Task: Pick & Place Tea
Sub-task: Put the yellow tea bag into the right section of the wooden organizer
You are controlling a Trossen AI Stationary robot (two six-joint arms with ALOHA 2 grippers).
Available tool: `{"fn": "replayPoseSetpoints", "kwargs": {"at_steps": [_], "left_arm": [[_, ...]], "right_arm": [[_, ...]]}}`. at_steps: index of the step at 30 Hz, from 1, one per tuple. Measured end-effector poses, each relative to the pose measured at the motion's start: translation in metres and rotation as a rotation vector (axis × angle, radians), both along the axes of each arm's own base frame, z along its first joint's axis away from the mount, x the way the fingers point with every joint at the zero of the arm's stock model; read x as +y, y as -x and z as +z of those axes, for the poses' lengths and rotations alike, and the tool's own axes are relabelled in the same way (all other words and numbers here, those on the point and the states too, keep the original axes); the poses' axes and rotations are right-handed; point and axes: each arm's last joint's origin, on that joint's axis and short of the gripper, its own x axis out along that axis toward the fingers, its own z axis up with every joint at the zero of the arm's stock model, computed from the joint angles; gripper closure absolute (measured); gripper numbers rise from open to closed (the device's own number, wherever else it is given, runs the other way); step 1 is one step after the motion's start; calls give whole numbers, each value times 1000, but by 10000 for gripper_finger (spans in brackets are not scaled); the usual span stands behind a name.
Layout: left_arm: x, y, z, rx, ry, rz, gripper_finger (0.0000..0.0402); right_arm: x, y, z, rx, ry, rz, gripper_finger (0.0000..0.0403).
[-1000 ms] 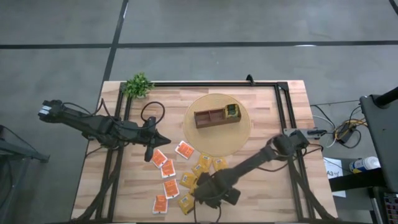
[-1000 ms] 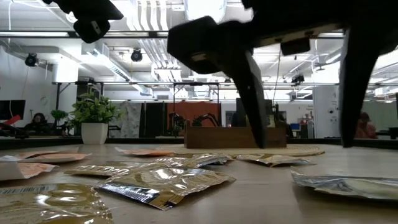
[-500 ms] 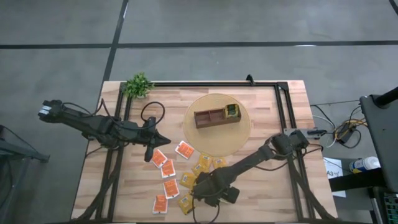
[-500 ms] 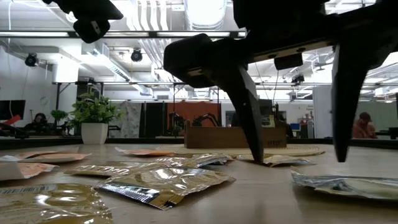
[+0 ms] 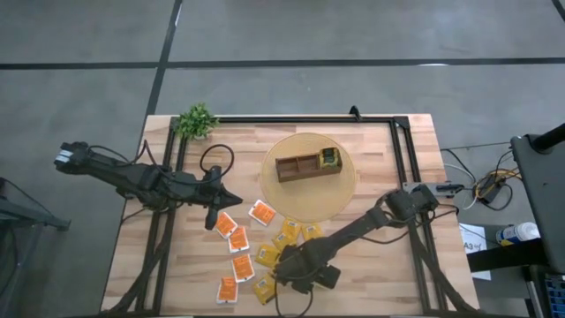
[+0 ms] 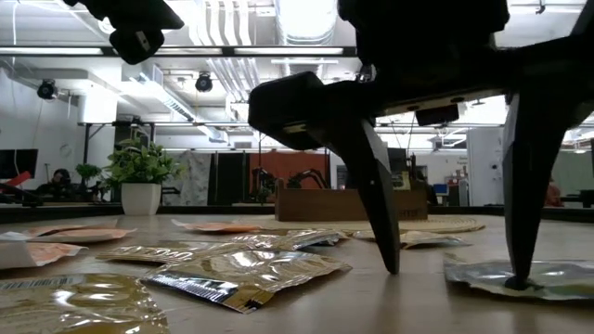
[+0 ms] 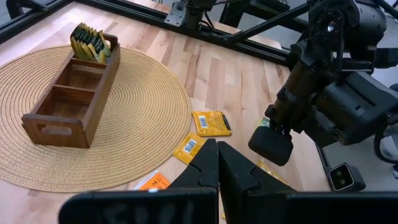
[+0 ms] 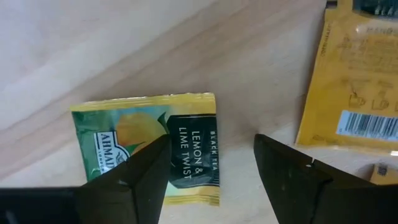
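Tea sachets lie flat on the wooden table: orange-and-white ones [image 5: 238, 240], yellow ones [image 5: 288, 231], and a green-and-yellow "Lemon Twist" sachet [image 8: 149, 146] near the table's near edge. My right gripper [image 8: 211, 180] points straight down over that sachet, open, with its fingertips down at table height [image 6: 453, 274]. In the high view the gripper [image 5: 296, 281] hides this sachet. My left gripper [image 5: 214, 219] hangs shut above the orange sachets, holding nothing. A brown wooden box [image 5: 307, 165] holds green sachets [image 7: 90, 42] in one end compartment. My right gripper comes from above, fingers pointing down. One fingertip [image 6: 518, 276] stands on the top face of the green-and-yellow sachet [image 6: 548, 278], partway in from its edge. The other fingertip [image 6: 390, 267] is down at the bare wood beside it. The sachet lies flat on the table.
The box stands on a round woven mat [image 5: 340, 199]. A small potted plant [image 5: 196, 120] is at the far left corner. Black frame rails [image 5: 399, 159] run along the table's sides and far edge. A yellow sachet [image 8: 354, 81] lies close beside the right gripper.
My right gripper has come down toward the table, still open and pointing down. Its fingertips, which stood above the sachets, now reach the tabletop and the green-and-yellow sachet. The sachets have not moved.
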Motion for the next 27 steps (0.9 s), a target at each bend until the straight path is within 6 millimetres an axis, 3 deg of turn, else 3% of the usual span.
{"fn": "replayPoseSetpoints", "kwargs": {"at_steps": [7,22,27], "left_arm": [[0,0,0,0,0,0,402],[0,0,0,0,1,5,402],[0,0,0,0,2,5,402]], "right_arm": [[0,1,-1,-2,10,6,194],[-2,3,-1,29,27,-32,384],[-3,4,5,44,58,-50,394]]}}
